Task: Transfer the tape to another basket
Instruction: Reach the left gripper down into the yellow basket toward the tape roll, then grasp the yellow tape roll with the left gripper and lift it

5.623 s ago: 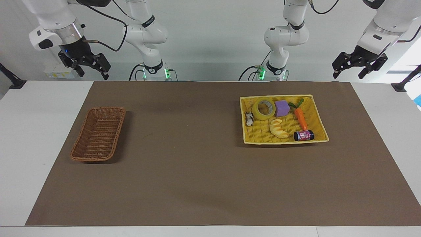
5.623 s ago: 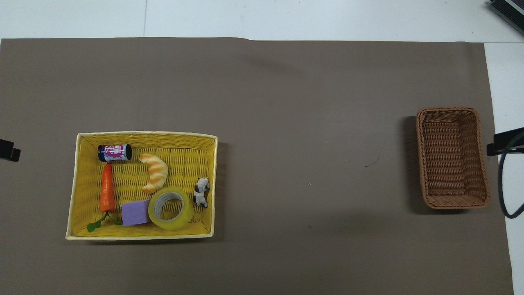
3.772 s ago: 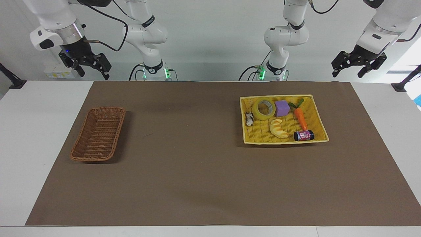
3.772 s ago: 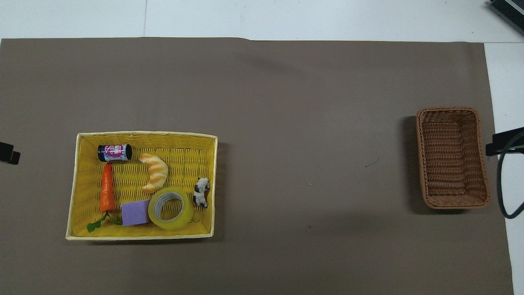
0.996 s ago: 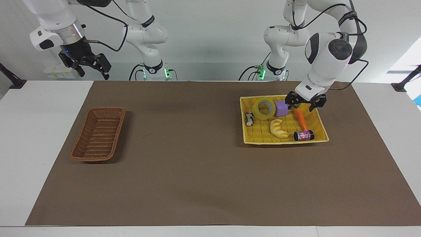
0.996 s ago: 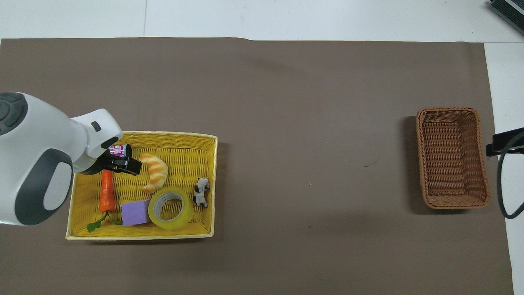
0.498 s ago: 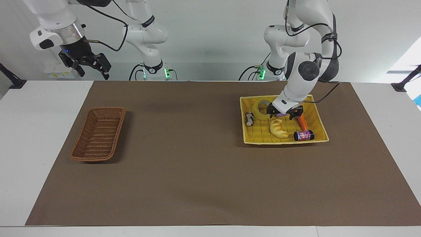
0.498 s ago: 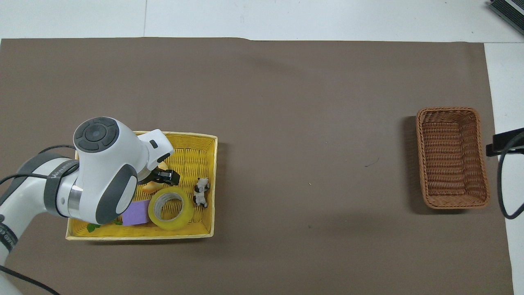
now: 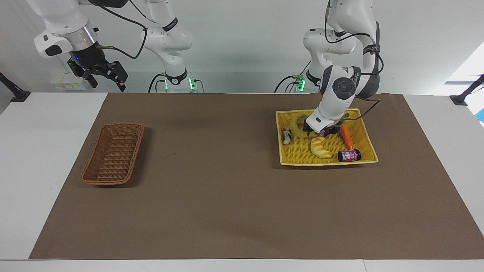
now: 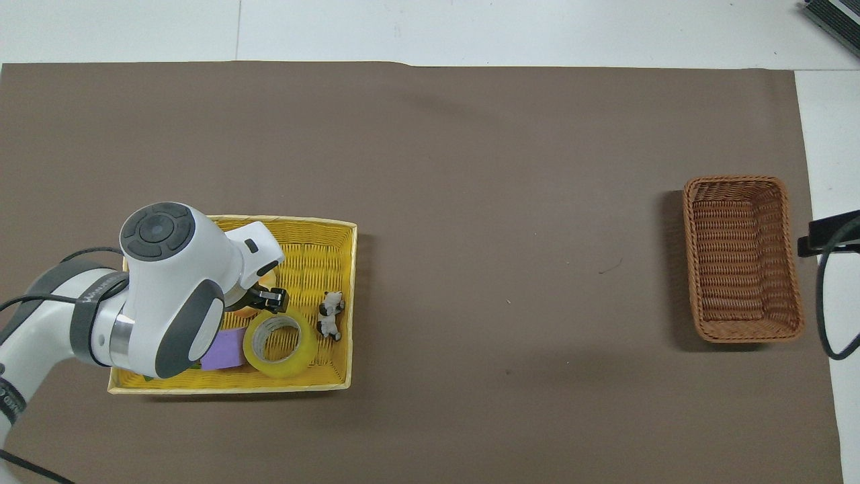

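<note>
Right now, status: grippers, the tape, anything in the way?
Left gripper low in yellow basket, at tape, no grip seen. Right gripper open, waiting above table edge. Purple block and croissant crowd the tape. Brown basket empty.

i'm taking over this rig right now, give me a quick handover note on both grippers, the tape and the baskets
Left gripper: low in the flat bright yellow woven basket, at the rim of the translucent yellow roll of packing tape, next to the purple block; no grip visible.
Right gripper: open, raised, waiting at its arm's end of the table.
Tape: lying flat in the yellow basket, in the part nearest the robots.
Small dark brown wicker basket: empty, at the right arm's end.
Done: approach only.
Left: grasp, lift, carry, drop into the wicker basket.
</note>
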Robot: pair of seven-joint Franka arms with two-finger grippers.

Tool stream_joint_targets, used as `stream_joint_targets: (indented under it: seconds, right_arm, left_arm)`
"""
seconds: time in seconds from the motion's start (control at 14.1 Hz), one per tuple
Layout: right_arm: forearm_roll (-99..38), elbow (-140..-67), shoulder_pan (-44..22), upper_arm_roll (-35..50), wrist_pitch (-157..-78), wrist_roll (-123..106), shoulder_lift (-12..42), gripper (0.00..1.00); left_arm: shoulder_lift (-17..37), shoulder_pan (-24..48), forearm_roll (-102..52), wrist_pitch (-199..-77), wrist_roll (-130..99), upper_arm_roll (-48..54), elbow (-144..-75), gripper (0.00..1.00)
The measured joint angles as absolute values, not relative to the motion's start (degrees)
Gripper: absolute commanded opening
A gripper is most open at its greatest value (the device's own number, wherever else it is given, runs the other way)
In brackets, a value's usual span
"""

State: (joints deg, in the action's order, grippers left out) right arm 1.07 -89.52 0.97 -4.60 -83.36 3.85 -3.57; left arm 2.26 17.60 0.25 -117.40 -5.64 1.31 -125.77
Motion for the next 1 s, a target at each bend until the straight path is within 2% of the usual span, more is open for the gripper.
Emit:
stream_joint_targets:
  seconds: [0.78, 1.0]
  right_arm:
    - [1.07, -89.9, 1.0, -4.6, -83.36, 3.85, -3.78, 1.0]
    - [1.07, -89.91, 1.01, -4.6, -83.36, 3.85, -3.79, 1.0]
  left_arm:
    - [-1.91, 19.15, 0.24, -117.26, -0.1, 0.96, -132.81, 0.68]
    - [-2.29, 19.15, 0.24, -117.26, 0.02, 0.97, -133.2, 0.62]
